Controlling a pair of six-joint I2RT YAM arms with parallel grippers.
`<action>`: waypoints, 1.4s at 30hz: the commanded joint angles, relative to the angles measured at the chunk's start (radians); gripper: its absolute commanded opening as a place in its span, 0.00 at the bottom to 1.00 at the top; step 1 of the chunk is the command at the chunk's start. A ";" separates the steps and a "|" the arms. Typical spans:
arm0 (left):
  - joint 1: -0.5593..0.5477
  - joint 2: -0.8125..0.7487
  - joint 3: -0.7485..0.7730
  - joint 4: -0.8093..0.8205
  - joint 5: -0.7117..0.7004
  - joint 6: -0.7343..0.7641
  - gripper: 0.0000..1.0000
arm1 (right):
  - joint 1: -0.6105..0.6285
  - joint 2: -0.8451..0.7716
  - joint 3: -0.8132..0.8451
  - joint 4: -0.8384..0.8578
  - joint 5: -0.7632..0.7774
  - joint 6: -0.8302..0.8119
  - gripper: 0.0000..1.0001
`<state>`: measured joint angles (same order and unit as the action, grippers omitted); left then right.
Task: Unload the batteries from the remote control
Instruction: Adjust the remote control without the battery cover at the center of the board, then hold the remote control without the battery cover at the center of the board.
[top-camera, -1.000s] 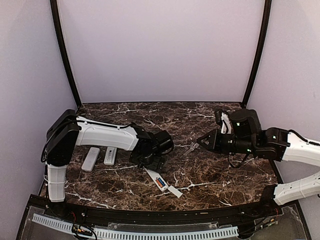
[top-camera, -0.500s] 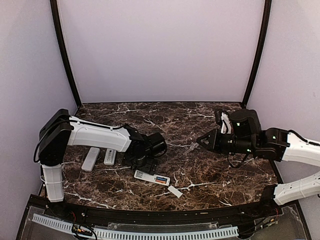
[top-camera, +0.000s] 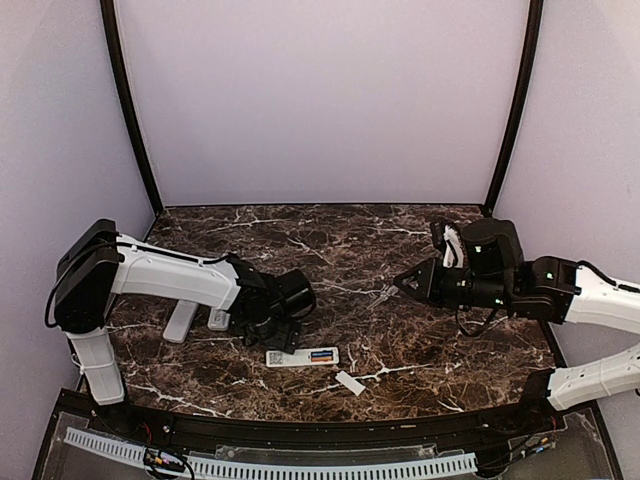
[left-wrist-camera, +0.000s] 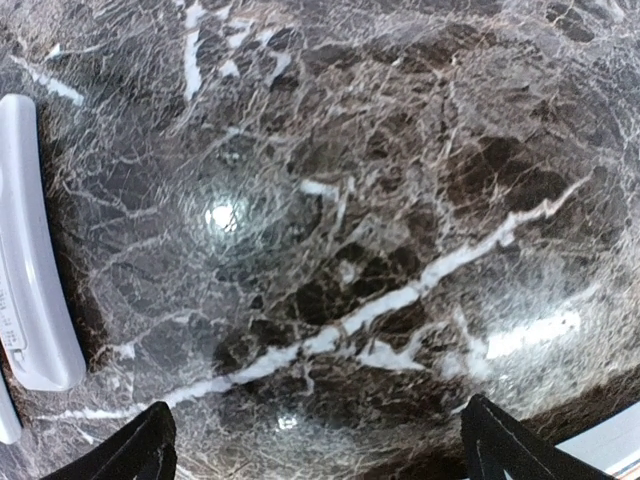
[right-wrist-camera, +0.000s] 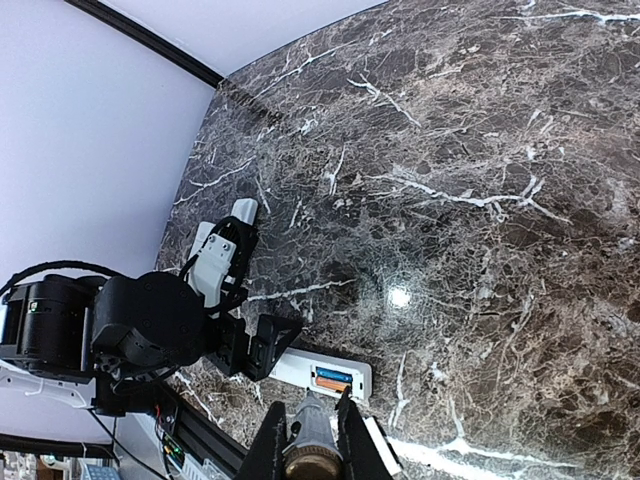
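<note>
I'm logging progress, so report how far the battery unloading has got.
Done: the small flat white cover lies beside the long white remote control. In hand: a small object; the left gripper is open above the dark marble table, the right gripper shut on the object, away from the remote. Left: the orange and blue batteries lie exposed in that remote.

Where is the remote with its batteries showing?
Top view: the open remote lies left of centre near the front edge of the table, beside the left gripper, a white cover to its right.
</note>
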<state>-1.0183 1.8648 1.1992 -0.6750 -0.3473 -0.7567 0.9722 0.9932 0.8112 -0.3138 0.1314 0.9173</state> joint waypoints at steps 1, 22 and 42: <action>-0.007 -0.060 -0.071 -0.017 0.069 0.005 0.99 | -0.003 0.005 -0.006 0.038 -0.001 0.002 0.00; -0.008 -0.423 -0.262 0.216 0.117 0.204 0.98 | 0.010 0.052 -0.010 0.087 -0.027 -0.066 0.00; -0.072 -0.497 -0.500 0.464 0.177 0.276 0.91 | 0.081 0.229 -0.006 0.233 -0.029 -0.218 0.00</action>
<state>-1.0828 1.3872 0.7242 -0.2295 -0.1719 -0.4824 1.0462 1.2003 0.7956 -0.1284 0.0795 0.7185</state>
